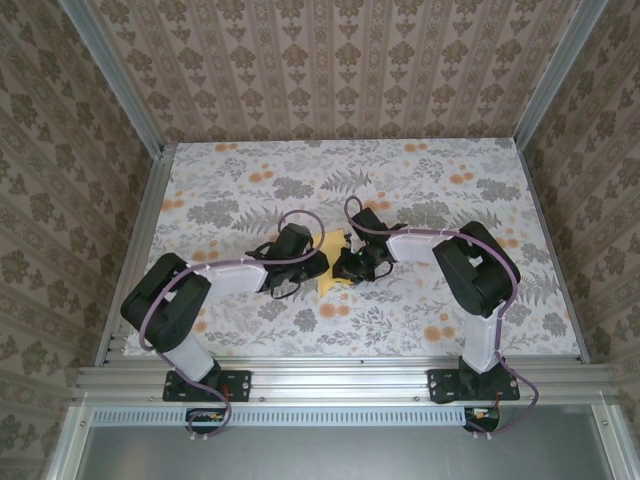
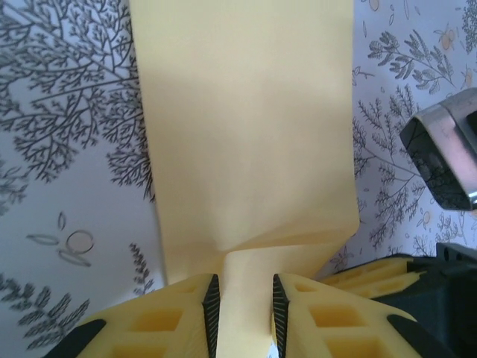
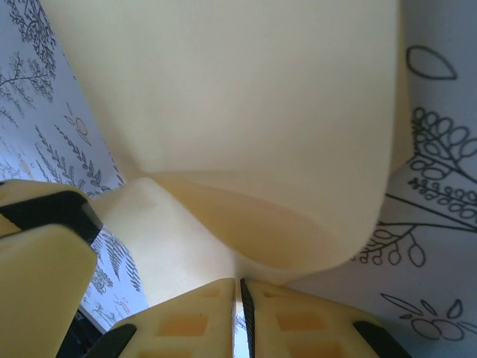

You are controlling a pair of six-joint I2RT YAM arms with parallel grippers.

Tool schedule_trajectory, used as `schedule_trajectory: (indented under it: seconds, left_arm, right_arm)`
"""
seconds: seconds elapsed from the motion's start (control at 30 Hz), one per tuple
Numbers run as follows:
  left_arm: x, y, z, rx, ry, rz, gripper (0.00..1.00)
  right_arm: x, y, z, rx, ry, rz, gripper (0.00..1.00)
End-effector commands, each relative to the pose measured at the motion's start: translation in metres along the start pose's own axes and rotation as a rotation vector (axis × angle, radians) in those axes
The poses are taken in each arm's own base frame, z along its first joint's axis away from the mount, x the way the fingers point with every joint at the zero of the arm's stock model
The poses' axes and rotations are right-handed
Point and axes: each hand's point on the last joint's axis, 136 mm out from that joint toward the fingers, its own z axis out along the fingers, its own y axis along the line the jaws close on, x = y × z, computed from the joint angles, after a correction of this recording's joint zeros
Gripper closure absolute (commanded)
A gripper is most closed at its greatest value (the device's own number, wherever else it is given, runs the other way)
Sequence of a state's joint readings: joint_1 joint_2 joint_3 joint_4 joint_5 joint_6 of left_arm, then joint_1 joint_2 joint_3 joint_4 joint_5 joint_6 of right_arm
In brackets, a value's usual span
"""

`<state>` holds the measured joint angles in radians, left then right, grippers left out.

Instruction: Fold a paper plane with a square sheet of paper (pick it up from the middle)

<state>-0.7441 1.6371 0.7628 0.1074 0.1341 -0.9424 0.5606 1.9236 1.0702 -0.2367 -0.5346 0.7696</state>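
I see a desk [image 1: 300,170] covered in a white cloth printed with grey ferns and small orange flowers. Beige damask wallpaper covers the back wall [image 1: 340,70], the left wall [image 1: 50,200] and the right wall [image 1: 600,200]. Aluminium posts [image 1: 112,75] rise from the desk's far corners. An aluminium rail [image 1: 330,378] runs along its near edge, with a grey panel [image 1: 330,450] just outside it. The light is soft and even.

A raised fold of the square sheet of paper [image 2: 246,127] sits between the left gripper [image 2: 244,313] fingers [image 2: 171,322], flowered cloth [image 2: 67,149] either side, dark glossy housing [image 2: 446,153] off right
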Motion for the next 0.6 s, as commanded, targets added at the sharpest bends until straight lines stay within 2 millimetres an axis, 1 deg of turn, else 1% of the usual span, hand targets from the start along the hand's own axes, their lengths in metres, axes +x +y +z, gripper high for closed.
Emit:
schedule_trajectory:
  seconds: [0.0, 0.2, 0.57]
  left_arm:
    - [-0.004, 0.006, 0.004, -0.047, 0.007, 0.032, 0.73]
    - [-0.006, 0.019, 0.004, -0.123, 0.003, 0.048, 0.74]
    - [-0.002, 0.025, 0.006, -0.159, 0.023, 0.081, 0.88]
  right_arm:
    - [0.008, -0.04, 0.016, 0.141, 0.023, 0.053, 0.85]
    - [0.009, -0.041, 0.017, 0.144, 0.028, 0.053, 0.85]
    - [0.008, -0.04, 0.017, 0.144, 0.031, 0.051, 0.85]
